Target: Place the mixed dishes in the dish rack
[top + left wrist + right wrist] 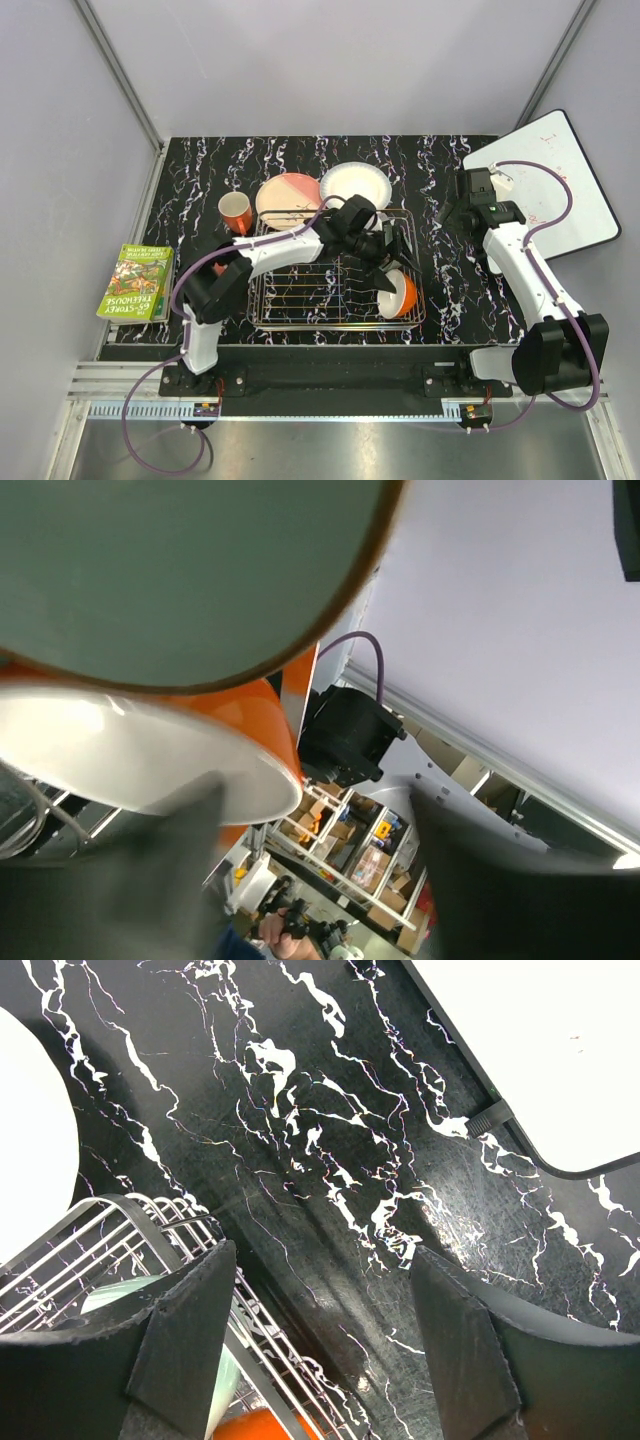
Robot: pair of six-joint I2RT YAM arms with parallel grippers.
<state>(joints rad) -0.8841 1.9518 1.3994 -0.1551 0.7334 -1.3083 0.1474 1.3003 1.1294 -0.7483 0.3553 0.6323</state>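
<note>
The dish rack sits at the table's middle front. An orange bowl with a white inside stands on edge in its right end. My left gripper hovers over that end, open and empty. In the left wrist view the pale green bowl and the orange bowl lie close by its left finger. The orange mug, the pink-and-peach plate and the white plate stand behind the rack. My right gripper is open over bare table right of the rack. The pink mug is not clearly visible.
A green book lies at the table's left edge. A white board lies at the far right, and it also shows in the right wrist view. A small reddish bit shows beside the left arm.
</note>
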